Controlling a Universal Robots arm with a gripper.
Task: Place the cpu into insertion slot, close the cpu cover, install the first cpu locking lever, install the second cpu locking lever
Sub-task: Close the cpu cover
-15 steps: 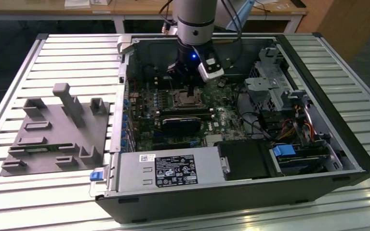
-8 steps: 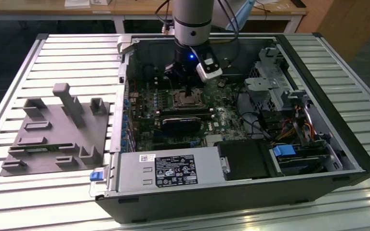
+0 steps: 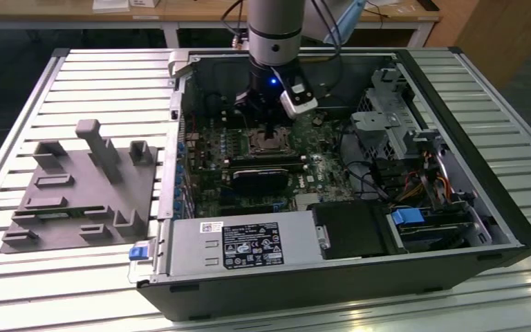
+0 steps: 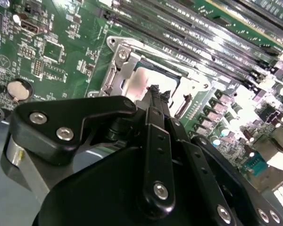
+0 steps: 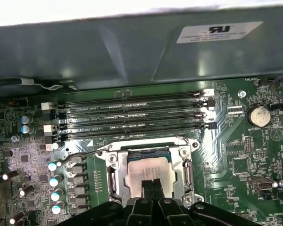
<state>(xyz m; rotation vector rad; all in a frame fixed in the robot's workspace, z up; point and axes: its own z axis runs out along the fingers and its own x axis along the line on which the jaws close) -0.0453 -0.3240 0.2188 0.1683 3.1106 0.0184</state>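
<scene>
In the exterior view my gripper [image 3: 267, 131] reaches down into the open computer case, right over the insertion slot [image 3: 267, 143]. In the first wrist view the cpu [image 5: 148, 167] lies flat in the insertion slot [image 5: 146, 142], its silvery top showing through the window of the cpu cover [image 5: 185, 165], which lies down over it. My gripper [image 5: 151, 182] is shut, fingertips together and empty, just above the cpu's near edge. The second wrist view shows the same: gripper [image 4: 154, 90] tip over the cpu [image 4: 137, 77], cover [image 4: 119, 59] around it. A thin wire lever [image 5: 80, 154] sticks out sideways from the socket's corner.
Long black memory slots [image 5: 132, 117] run beside the socket, with the case wall [image 5: 132, 47] behind them and a coin battery [image 5: 256, 115] nearby. In the exterior view a grey parts fixture [image 3: 81, 187] sits on the exterior view's left, a power supply [image 3: 238, 245] in front, drive cages [image 3: 395, 124] at right.
</scene>
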